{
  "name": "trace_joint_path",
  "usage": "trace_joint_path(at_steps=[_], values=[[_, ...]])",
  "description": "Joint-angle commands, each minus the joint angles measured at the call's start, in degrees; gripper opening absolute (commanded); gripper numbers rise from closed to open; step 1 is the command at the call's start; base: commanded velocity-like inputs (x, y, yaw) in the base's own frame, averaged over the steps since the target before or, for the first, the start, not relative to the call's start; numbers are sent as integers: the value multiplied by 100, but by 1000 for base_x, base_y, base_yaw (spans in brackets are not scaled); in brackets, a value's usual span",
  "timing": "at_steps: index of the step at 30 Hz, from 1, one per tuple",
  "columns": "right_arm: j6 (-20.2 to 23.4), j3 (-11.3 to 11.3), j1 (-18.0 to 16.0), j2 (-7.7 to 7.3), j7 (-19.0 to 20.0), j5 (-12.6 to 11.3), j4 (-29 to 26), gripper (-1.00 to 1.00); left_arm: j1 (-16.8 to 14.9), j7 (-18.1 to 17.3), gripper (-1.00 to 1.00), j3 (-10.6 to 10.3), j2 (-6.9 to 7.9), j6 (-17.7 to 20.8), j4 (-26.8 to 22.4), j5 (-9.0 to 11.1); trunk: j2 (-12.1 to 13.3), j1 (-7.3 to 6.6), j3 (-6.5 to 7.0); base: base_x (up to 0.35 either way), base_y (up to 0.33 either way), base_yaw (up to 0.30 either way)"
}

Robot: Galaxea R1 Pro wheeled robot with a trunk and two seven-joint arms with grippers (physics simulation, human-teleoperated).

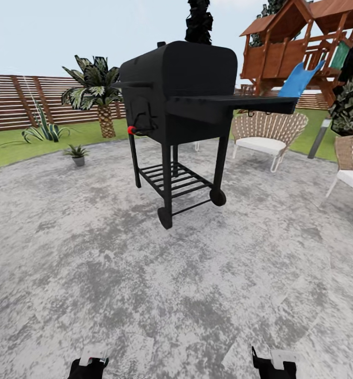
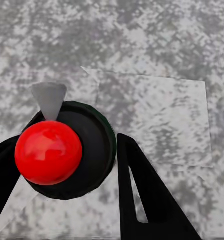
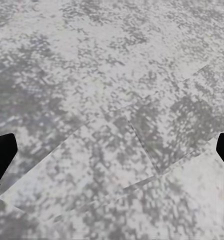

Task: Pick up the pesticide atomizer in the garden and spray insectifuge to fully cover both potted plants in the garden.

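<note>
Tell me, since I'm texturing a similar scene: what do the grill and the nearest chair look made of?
The grill looks like matte black painted metal: smooth, dull panels and thin bar legs. The chair seems woven wicker, tan lattice back, with a white cushion and pale frame.

Flat, even daylight falls over the stone patio, with no hard shadow under the black grill. The head view bends at its edges, so the fence and chairs lean outward. Textures are coarse and blotchy. A soft highlight sits on the red ball in the left wrist view.
</note>
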Motion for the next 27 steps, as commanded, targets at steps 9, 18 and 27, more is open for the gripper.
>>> trace_joint_path(at_steps=[9,18,27], values=[[-16,0,-1,0,-15,12,2,100,-5,-19,-100,-42,2,-16,9,61,-2,-1,-5,1,0,277],[-16,-2,-1,0,-15,12,2,100,-5,-19,-100,-42,2,-16,9,61,-2,-1,-5,0,0,277],[-16,-2,-1,0,-15,12,2,100,-5,-19,-100,-42,2,-16,9,61,-2,-1,-5,0,0,277]])
